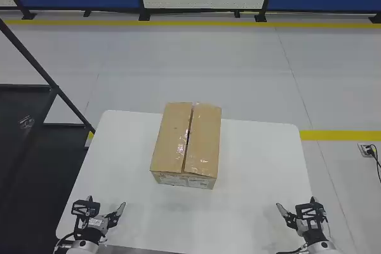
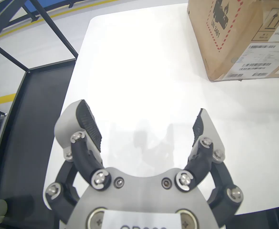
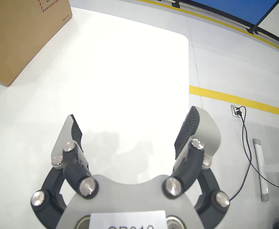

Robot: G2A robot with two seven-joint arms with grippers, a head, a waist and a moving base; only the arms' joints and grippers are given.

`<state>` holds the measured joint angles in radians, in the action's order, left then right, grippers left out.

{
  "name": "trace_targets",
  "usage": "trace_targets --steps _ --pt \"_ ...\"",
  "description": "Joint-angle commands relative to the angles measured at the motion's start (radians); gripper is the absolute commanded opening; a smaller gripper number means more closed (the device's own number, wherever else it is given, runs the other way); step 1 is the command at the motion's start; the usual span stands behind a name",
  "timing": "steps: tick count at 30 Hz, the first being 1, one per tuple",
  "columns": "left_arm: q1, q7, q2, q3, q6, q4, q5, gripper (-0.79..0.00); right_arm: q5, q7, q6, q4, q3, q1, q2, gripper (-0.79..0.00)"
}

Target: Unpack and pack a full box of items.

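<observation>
The box [image 1: 187, 145] sits with flaps closed at the centre of the top view, on the table [image 1: 260, 184]. My left end effector [image 1: 101, 211] at lower left and my right end effector [image 1: 301, 213] at lower right both spread wide, holding nothing.

Light: bright, even, falling from overhead | Glare: white table [image 2: 139, 72] is washing out across its middle in both wrist views; tape [image 1: 181, 147] on the box [image 1: 203, 136] is glinting | Shadows: a faint, soft one is hugging the box's base | Distortion: yellow floor line [image 3: 225, 95] is bowing in the wrist views.
</observation>
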<state>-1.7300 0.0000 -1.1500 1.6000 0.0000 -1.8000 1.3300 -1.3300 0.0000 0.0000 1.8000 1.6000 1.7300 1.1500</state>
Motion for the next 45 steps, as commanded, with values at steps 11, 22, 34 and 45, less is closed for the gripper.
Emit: trace_targets --steps 11,22,34,45 --pt "0.003 0.002 0.000 -0.002 -0.006 0.001 -0.007 0.000 -0.002 -0.009 0.001 0.005 -0.003 -0.001 0.001 0.000" --pt "0.153 0.020 -0.007 0.015 -0.052 0.048 -0.111 0.000 -0.016 -0.043 0.124 0.114 -0.082 -0.054 0.022 0.000" --pt "0.204 -0.002 -0.008 0.019 -0.077 0.074 -0.150 0.000 -0.025 0.008 0.141 0.154 -0.109 -0.086 0.028 0.000" --pt "0.313 0.022 -0.016 -0.040 -0.094 0.127 -0.148 0.000 -0.071 -0.111 0.050 0.087 -0.249 -0.215 0.045 0.000"
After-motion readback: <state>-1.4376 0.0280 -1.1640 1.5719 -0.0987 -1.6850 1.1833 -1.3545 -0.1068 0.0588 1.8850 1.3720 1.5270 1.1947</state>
